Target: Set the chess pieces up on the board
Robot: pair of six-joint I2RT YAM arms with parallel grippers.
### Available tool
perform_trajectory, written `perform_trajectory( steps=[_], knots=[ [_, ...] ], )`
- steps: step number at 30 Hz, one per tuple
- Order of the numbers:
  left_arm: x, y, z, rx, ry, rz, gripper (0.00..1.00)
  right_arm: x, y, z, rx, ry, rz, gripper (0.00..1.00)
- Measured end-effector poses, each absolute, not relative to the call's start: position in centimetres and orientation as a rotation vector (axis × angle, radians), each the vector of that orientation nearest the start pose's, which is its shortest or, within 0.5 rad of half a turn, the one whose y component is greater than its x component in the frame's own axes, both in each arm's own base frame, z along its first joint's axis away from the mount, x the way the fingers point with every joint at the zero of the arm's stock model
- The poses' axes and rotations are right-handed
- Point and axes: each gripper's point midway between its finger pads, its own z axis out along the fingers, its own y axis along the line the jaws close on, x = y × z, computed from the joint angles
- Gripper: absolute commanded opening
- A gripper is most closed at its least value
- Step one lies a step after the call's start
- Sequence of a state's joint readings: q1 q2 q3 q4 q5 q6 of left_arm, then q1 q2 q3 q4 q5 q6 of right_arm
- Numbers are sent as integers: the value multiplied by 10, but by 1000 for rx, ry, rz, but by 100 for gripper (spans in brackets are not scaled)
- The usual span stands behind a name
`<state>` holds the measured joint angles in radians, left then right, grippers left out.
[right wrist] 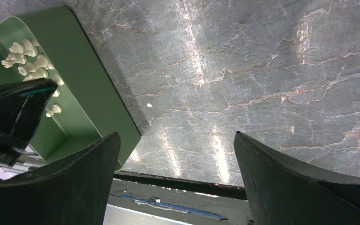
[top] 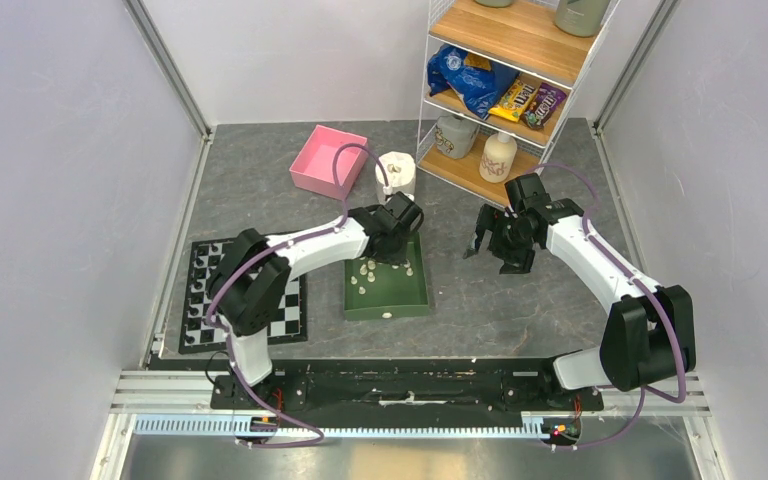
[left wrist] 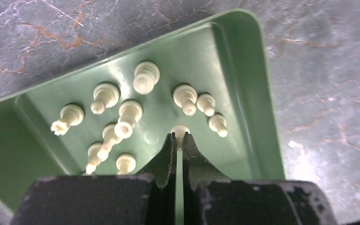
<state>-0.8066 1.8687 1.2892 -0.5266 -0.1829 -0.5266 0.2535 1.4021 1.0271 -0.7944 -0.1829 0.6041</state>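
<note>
Chess pieces [top: 372,270] are contained in the green tray [top: 405,308], which is placed on the grey table [top: 480,310] just right of the board [top: 290,318]. In the left wrist view, about ten cream pieces [left wrist: 129,117] are seen standing upright, clustered toward one end of the tray [left wrist: 243,56]. A single piece [left wrist: 180,130] is located at the fingertips of the left gripper [left wrist: 179,138]. The jaws are drawn together to a narrow slit and are closed on that piece. The left gripper [top: 392,250] is positioned low over the far half of the tray.

The board is laid flat near the left edge of the table and is partly covered by the left arm. Dark figures are lined along its left side; their types cannot be identified.

The right gripper [right wrist: 176,136] is held with its jaws spread wide and nothing between them. It is suspended above bare table, right of the tray [right wrist: 108,93] and apart from it.

A pink box [top: 328,160] and a white paper roll [top: 396,176] are located beyond the tray. A shelf rack [top: 520,45] is located at the far right.
</note>
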Motion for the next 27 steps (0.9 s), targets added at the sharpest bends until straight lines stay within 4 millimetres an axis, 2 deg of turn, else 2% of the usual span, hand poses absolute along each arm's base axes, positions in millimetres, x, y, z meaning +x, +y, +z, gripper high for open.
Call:
perform_trajectory(
  steps=[4,7,10,12,15,18,20,23,27],
  knots=[
    [292,-291,76,301,2584,-268,2,266,126,103,439,2780,473,99],
    [290,-283,114,271,2504,-309,2,266,126,103,439,2780,474,99],
    [290,-262,146,211,2411,-302,2,266,126,104,440,2780,475,99],
    [290,-240,152,160,2388,-280,2,265,126,104,439,2781,477,99],
    [293,-192,142,36,2402,-211,2,265,127,104,439,2781,478,99],
    [291,-123,118,-157,2449,-84,2,265,127,104,439,2781,479,99],
    [284,-91,106,-256,2476,-23,2,265,127,104,439,2781,478,99],
    [270,-61,90,-352,2512,43,2,265,127,104,439,2781,479,99],
    [256,-36,69,-448,2557,97,2,265,127,104,438,2782,485,99]
  ],
)
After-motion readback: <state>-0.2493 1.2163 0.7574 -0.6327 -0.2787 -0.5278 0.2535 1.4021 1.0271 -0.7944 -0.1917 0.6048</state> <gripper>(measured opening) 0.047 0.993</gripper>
